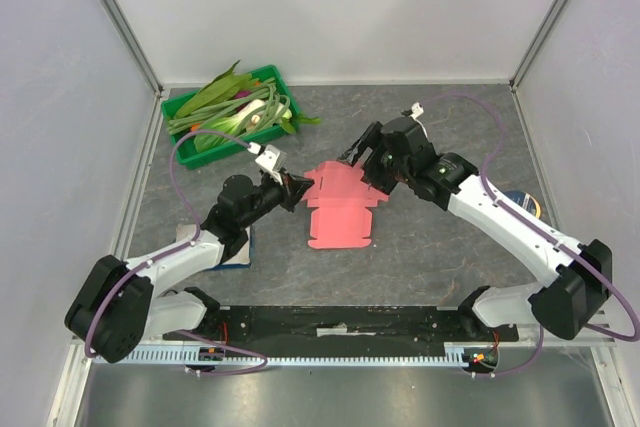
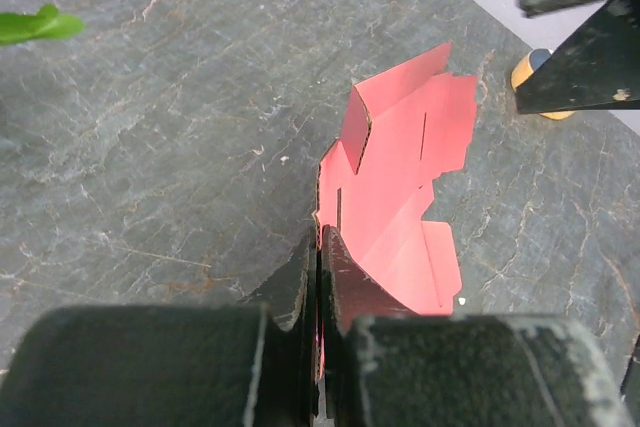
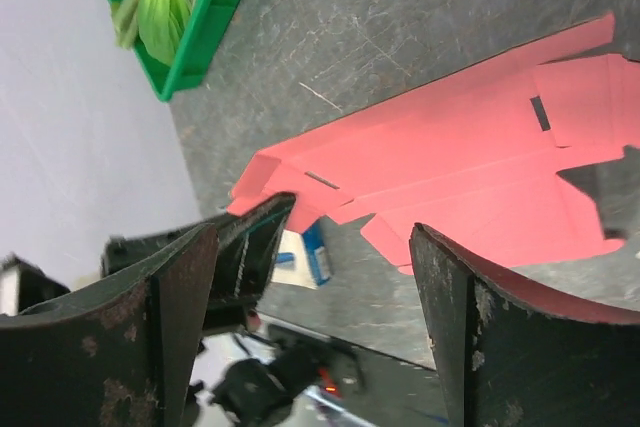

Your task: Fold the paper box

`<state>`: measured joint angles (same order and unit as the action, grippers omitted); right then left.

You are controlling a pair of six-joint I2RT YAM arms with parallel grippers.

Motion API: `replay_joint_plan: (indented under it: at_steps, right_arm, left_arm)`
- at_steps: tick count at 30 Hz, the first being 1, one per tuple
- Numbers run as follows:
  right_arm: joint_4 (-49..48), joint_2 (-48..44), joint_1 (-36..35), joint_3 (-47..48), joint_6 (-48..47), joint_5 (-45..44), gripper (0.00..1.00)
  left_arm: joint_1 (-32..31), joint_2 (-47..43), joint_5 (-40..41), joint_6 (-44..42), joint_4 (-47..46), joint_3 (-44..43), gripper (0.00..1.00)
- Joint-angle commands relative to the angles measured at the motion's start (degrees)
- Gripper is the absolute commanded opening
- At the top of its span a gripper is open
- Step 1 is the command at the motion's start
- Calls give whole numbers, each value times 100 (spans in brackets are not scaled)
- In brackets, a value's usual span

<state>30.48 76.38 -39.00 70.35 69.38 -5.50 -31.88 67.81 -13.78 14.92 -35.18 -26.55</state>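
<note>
**A:** Where is the paper box?

**B:** The paper box point(image 1: 338, 209) is in the air over the middle of the tabletop point(image 1: 450, 127), between the tips of the two arms. It is well above the surface, and one flap at its far end stands up.

**A:** Is anything holding it?

**B:** Yes, the left gripper point(image 1: 297, 191). Its jaws are pressed together on the box's left edge, and its wrist view shows the pink card running into the thin slit between them.

**A:** And the other arm?

**B:** The right gripper point(image 1: 353, 154) hangs over the box's far right part with its jaws spread wide and nothing between them. I cannot tell whether a fingertip touches the card.

**A:** What is on the table?

**B:** A green tray point(image 1: 172, 105) of leafy greens point(image 1: 235, 107) sits in the far left corner. A white-and-blue booklet point(image 1: 240, 249) lies toward the near left, partly under the left arm. A small round yellow thing point(image 1: 527, 203) sits near the right edge, half hidden by the right arm.
</note>
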Motion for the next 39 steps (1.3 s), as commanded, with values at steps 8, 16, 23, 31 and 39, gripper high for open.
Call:
replay_joint_plan:
  at_steps: [8, 16, 23, 31, 39]
  right_arm:
    - [-692, 26, 754, -522, 2676, 531, 68]
    - [-886, 158, 780, -873, 3089, 980, 61]
    - [-1053, 96, 771, -1085, 3283, 954, 47]
    - [-1079, -35, 754, -1128, 3318, 937, 39]
    - [-1141, -106, 745, -1312, 3388, 963, 7]
  left_arm:
    - [-29, 39, -555, -1218, -1984, 545, 2]
    - [-55, 83, -512, -1474, -2072, 545, 2]
    - [-108, 83, -468, -1632, -2028, 528, 2]
    - [-170, 4, -380, -1799, -1897, 545, 2]
    - [-187, 13, -266, -1773, -1879, 536, 2]
